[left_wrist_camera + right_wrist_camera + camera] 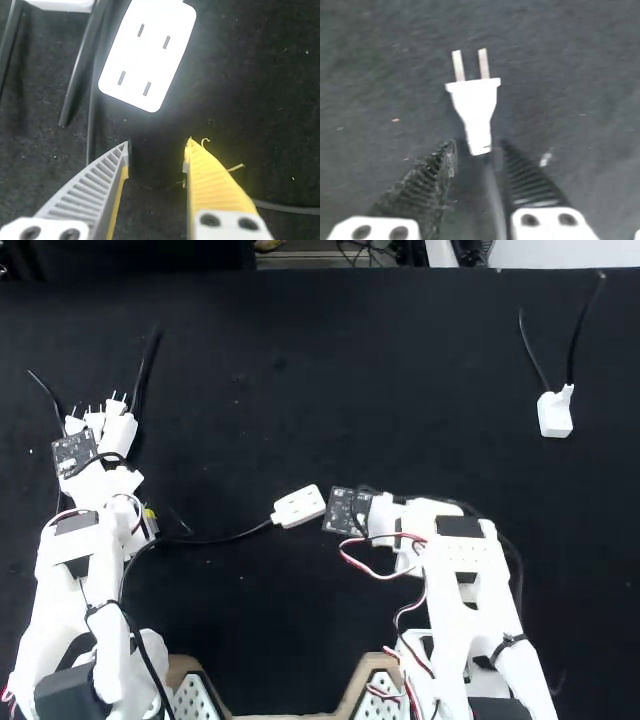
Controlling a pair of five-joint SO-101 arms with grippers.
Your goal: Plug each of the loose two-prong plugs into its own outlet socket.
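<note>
Where the L claw [156, 147] hangs over the black cloth [260, 75], its fingers stand moderately apart w/ nothing between. A white outlet socket [147, 52], slots up, lies just ahead, black cable [75, 80] beside it. R claw [476, 146] likewise parted, straddling the tail of a two-prong plug [474, 100], prongs pointing away.

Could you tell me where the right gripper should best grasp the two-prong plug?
Grip the two-prong plug by its tapered white body, coming from the rear: it lies flat, prongs pointing away, and the open right gripper straddles its narrow tail.
</note>
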